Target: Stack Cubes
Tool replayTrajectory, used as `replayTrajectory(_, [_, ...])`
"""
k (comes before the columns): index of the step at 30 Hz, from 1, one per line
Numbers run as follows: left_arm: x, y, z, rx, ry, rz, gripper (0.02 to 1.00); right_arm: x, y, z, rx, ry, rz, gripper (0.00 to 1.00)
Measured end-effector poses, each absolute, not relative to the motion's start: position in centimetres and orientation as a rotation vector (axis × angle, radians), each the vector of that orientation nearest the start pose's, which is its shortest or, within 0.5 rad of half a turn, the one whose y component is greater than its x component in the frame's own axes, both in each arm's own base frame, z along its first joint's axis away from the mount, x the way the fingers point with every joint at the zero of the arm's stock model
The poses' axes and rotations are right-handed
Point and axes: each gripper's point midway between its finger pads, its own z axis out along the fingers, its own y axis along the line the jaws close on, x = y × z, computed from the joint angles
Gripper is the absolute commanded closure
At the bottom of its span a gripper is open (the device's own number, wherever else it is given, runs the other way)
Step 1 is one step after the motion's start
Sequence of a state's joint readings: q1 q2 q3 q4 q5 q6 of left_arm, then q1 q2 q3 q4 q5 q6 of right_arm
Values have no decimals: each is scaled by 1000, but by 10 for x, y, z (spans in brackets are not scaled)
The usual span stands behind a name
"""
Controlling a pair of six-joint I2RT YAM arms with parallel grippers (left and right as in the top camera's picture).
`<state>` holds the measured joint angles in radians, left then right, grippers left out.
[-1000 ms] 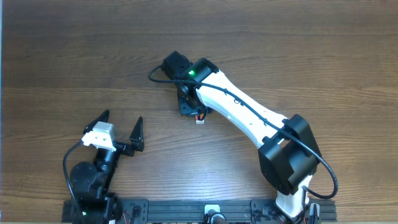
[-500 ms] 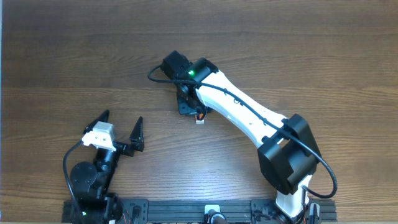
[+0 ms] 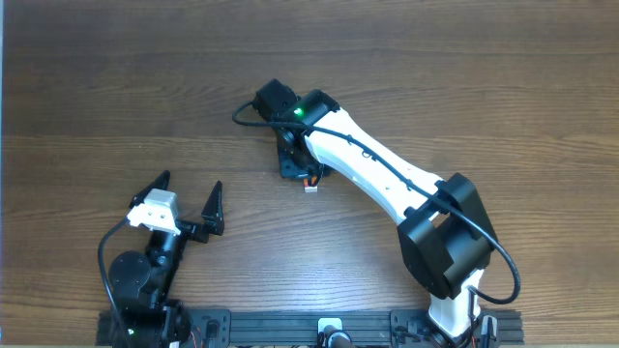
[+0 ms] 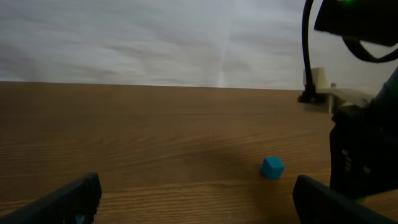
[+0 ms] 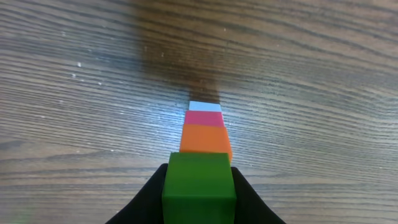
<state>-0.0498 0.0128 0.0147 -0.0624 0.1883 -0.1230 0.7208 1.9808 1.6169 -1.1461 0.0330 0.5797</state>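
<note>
A green cube sits on top of a stack of an orange cube, a pink cube and a white cube at the bottom. My right gripper is shut on the green cube, one dark finger on each side. From above, the right gripper hangs over the table's middle, and the white cube peeks out beneath it. A small blue cube lies alone on the table beside the right arm. My left gripper stands open near its base, holding nothing.
The wooden table is bare around the stack. The right arm's white link slants across the middle right. A black cable loops off the right wrist.
The right arm's elbow has shifted very slightly to the left. The gripper, the stack and the left arm stay where they were.
</note>
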Motion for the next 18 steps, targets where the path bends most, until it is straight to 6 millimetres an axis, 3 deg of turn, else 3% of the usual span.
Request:
replayTrajectory(12, [241, -44, 163, 85, 1636, -286, 18, 299, 252, 76, -203, 3067, 16, 987])
replayTrajectory(18, [241, -44, 163, 85, 1636, -286, 20, 299, 252, 76, -204, 3067, 17, 838])
